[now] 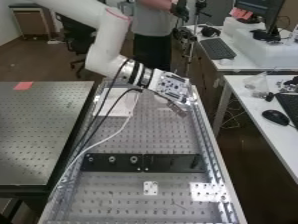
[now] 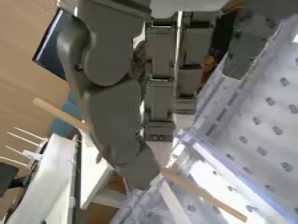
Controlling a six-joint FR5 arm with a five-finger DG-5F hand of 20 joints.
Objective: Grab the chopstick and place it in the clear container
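In the high view, the hand (image 1: 175, 106) hangs over the metal bench top (image 1: 163, 132), near its far right corner, with a black bar (image 1: 176, 163) lying across the bench top between its left and right edges. In the wrist view, the thumb (image 2: 118, 120) and fingers (image 2: 159, 95) are clamped on the wooden chopstick (image 2: 199, 192), which sticks out on both sides of the thumb, held at a slant.

Room for passage is left above the middle of the perforated tabletop (image 1: 166, 137). One side is crossed by cables (image 1: 121, 131); nearer the camera, it is spanned by a dark bar (image 1: 174, 163).
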